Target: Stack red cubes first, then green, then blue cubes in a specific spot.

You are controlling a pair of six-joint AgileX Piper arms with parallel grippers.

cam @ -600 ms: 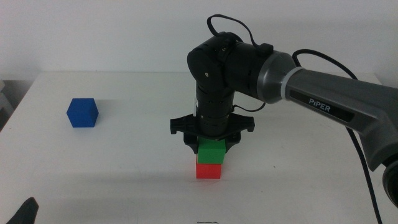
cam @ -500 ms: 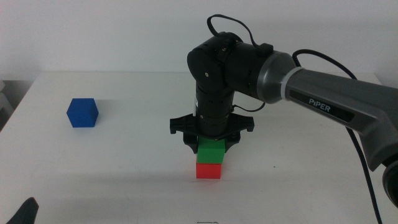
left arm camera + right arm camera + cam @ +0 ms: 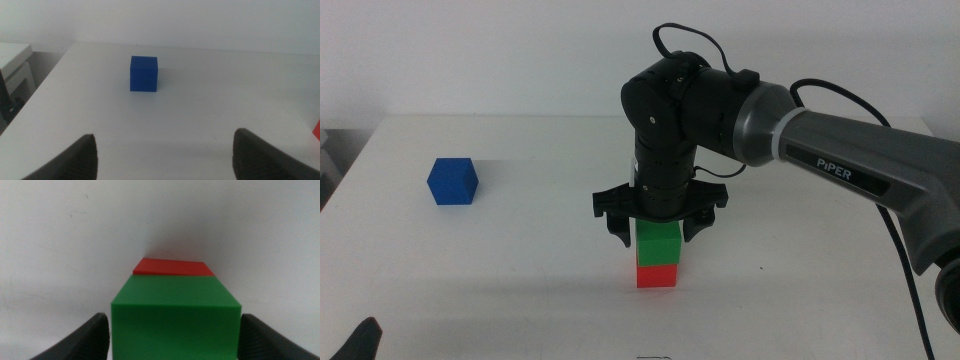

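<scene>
The green cube [image 3: 657, 243] sits on top of the red cube [image 3: 657, 274] in the middle of the white table. My right gripper [image 3: 655, 228] hangs straight down over the stack, jaws open, one on each side of the green cube with small gaps. The right wrist view shows the green cube [image 3: 174, 315] between the spread jaws and the red cube [image 3: 172, 267] under it. The blue cube [image 3: 453, 181] stands alone at the far left. My left gripper [image 3: 165, 155] waits open at the near left edge, facing the blue cube [image 3: 144, 74].
The table [image 3: 520, 260] is plain white, with a white wall behind. The right arm [image 3: 840, 150] reaches in from the right, with a black cable looping above it. A lower white surface [image 3: 12, 57] lies past the table's left edge.
My right gripper's jaws have spread apart and let go of the green cube, which now rests on the red cube. The left arm and blue cube have not moved.
</scene>
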